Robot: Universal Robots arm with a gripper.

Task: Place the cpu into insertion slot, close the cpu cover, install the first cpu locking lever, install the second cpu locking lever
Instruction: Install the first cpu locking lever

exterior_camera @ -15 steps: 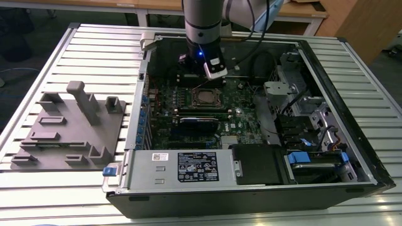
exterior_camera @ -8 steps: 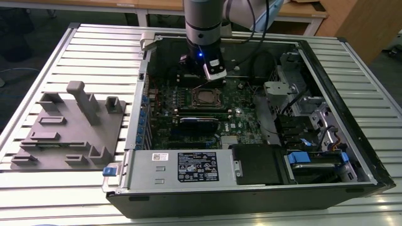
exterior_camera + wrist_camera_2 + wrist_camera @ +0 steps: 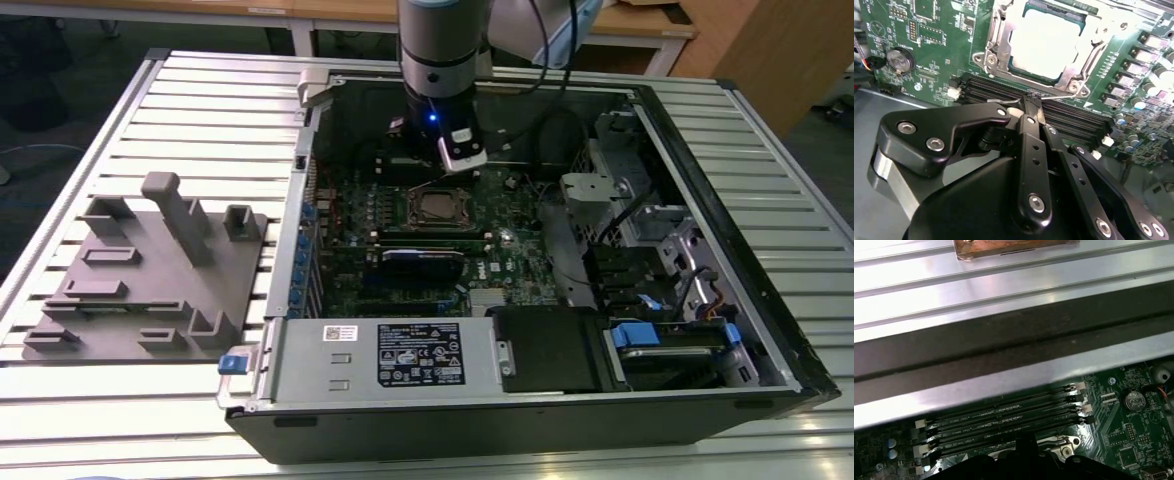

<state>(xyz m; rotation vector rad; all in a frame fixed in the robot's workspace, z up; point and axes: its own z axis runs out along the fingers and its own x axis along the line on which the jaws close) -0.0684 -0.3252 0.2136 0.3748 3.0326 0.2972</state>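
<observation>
Silver lever [image 3: 1004, 101] lies along one cover [image 3: 999, 40] edge; gripper [image 3: 1031, 101] closed, tips touching it. Push steady and level: thin wire may slip.

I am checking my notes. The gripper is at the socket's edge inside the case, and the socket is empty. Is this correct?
Not entirely. The socket is not empty: the cpu lies in it, with the cover down around it, as the second wrist view shows. The gripper is at the socket's edge inside the case.
</observation>
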